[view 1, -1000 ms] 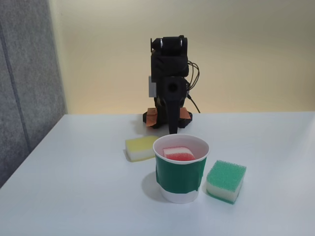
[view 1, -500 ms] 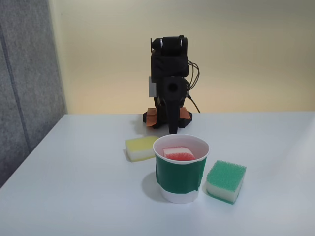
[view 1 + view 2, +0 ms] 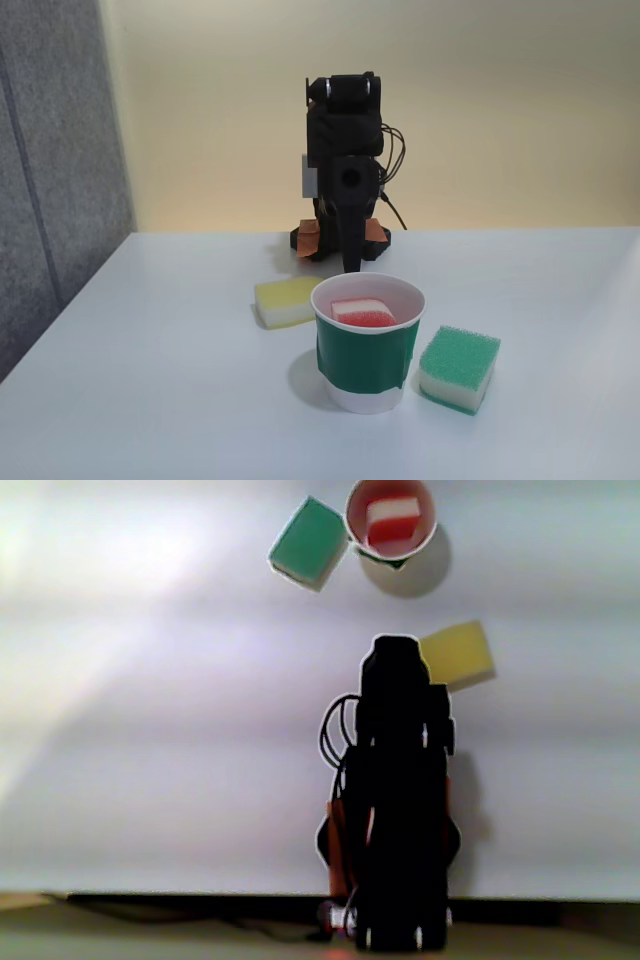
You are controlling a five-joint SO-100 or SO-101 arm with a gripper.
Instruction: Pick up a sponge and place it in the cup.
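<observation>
**Resting inside the cup: sponge delivered, arm folded at its base**

Lying inside the white paper cup with the dark green band, the small red-topped, white-based rectangular sponge sits tilted against the inner wall, its long axis running left-right in the fixed view. The black two-finger gripper hangs point-down behind the cup, away from the camera, well apart from the sponge; whether its fingers are spread or pressed together cannot be told. I judge the placing done.

Counted: three sponges, namely the red one, one green-topped sponge just beside the cup, one pale yellow sponge; one cup; one arm on the white table.
</observation>
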